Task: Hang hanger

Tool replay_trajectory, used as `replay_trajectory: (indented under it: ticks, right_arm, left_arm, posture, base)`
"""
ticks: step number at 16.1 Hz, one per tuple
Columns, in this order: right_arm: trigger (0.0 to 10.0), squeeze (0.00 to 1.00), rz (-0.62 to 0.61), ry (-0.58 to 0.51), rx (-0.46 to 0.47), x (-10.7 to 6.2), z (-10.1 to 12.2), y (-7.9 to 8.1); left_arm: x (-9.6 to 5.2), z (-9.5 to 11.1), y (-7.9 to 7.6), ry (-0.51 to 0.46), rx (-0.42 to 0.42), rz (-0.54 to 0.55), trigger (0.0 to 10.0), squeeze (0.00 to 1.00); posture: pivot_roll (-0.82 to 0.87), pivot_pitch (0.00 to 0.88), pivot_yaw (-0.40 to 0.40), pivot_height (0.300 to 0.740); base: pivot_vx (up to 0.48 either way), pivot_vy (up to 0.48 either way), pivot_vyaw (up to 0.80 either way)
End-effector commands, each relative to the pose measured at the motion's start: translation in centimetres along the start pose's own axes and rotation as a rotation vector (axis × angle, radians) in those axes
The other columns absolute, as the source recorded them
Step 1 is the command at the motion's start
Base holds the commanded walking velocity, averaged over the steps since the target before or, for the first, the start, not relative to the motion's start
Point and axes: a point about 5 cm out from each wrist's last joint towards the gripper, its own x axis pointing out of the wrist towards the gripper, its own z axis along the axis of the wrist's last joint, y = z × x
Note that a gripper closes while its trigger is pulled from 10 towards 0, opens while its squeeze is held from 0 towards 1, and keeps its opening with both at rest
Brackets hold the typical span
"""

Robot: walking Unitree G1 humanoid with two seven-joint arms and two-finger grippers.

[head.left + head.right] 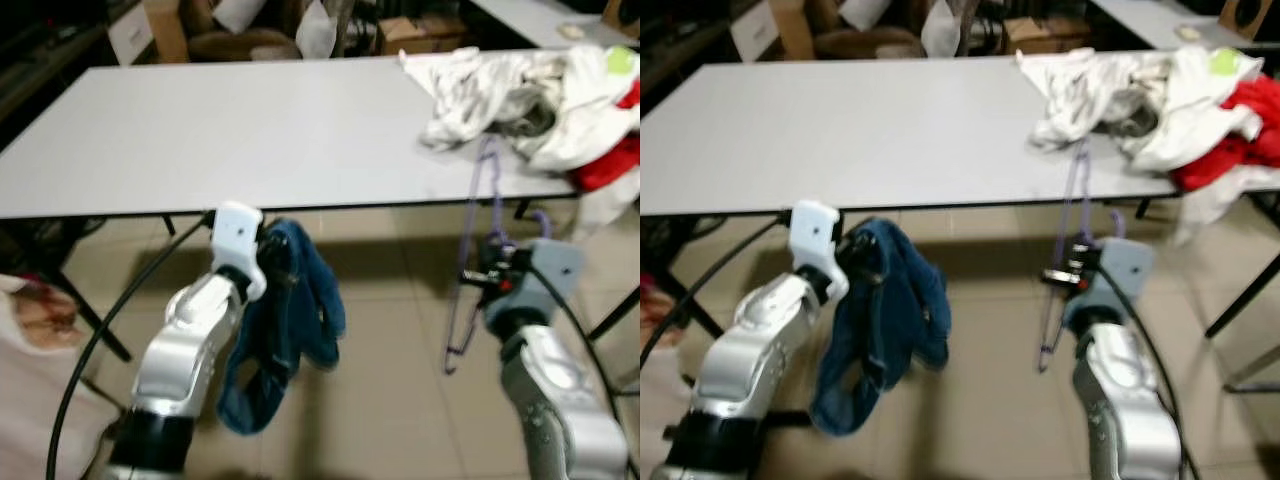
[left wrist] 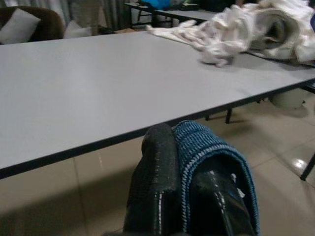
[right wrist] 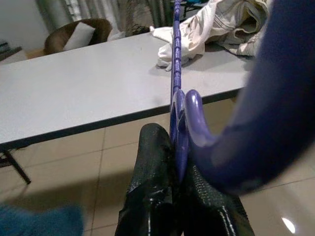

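Just before the grey counter (image 1: 230, 130), the right claw (image 3: 176, 196) pinches a purple hanger (image 1: 478, 250) (hook end blurred), while the left claw (image 2: 184, 196) clamps a hanging blue garment (image 1: 285, 320).

I find no readable text, label, brand, number or sign in any of my camera views. The cardboard boxes (image 1: 415, 33) beyond the table (image 1: 250, 130) carry no lettering I can make out, and the heap of clothes (image 1: 530, 100) shows no legible print or tags
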Motion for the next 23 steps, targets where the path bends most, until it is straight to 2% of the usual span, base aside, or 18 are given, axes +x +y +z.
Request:
replay_trajectory:
  ticks: [1,4,6,7,8,10,11,13,16,23]
  right_arm:
    - [10.0,0.0,0.05,-0.02,0.012,0.3,0.5,1.1]
    - [10.0,0.0,0.086,-0.013,0.012,0.4,0.2,1.6]
    - [10.0,0.0,0.096,-0.001,0.012,0.4,0.0,1.7]
    - [10.0,0.0,0.104,-0.005,0.003,0.4,0.0,1.8]
    - [10.0,0.0,0.111,-0.005,-0.005,0.4,0.0,1.8]
    - [10.0,0.0,0.136,-0.011,-0.016,0.4,0.2,1.8]
    - [10.0,0.0,0.142,-0.012,-0.019,0.4,0.2,1.9]
    - [10.0,0.0,0.191,-0.004,-0.085,0.6,0.4,2.0]
    - [10.0,0.0,0.208,0.006,-0.103,0.7,0.3,2.2]
    - [10.0,0.0,0.27,0.022,-0.152,0.7,-0.1,2.9]
  left_arm:
    - [-0.2,0.4,0.8,-0.012,0.028,0.019,10.0,0.0]
    - [-0.2,0.6,1.1,-0.021,0.041,0.019,10.0,0.0]
    - [-0.4,0.5,1.5,-0.01,0.009,0.052,10.0,0.0]
    - [-0.5,0.6,1.6,-0.009,0.031,0.045,10.0,0.0]
    - [-0.4,0.7,1.6,-0.016,0.06,0.042,10.0,0.0]
    - [-0.2,1.4,2.0,-0.063,0.044,0.08,10.0,0.0]
    - [-0.1,1.5,2.1,-0.068,0.04,0.087,10.0,0.0]
    - [0.2,1.9,2.7,-0.082,0.053,0.108,10.0,0.0]
    - [0.4,2.0,3.4,-0.092,0.058,0.165,10.0,0.0]
    - [0.5,2.2,3.8,-0.108,0.054,0.18,10.0,0.0]
  posture:
    - [-0.19,0.012,0.056,0.74]
    - [-0.17,0.01,0.062,0.74]
    - [-0.16,0.01,0.065,0.74]
    - [-0.16,0.011,0.066,0.74]
    - [-0.16,0.01,0.067,0.74]
    - [-0.16,0.008,0.069,0.74]
    - [-0.16,0.008,0.069,0.74]
    - [-0.17,0.002,0.066,0.74]
    - [-0.16,0.0,0.063,0.74]
    - [-0.16,0.0,0.054,0.74]
  base:
    - [0.0,0.42,0.0]
    - [0.0,0.275,0.0]
    - [0.0,0.0,0.0]
    - [0.0,0.0,0.0]
    - [0.0,0.0,0.0]
    - [0.0,0.0,0.0]
    - [0.247,0.0,0.0]
    - [0.369,0.0,0.0]
    - [0.417,0.0,0.0]
    - [0.436,0.0,0.0]
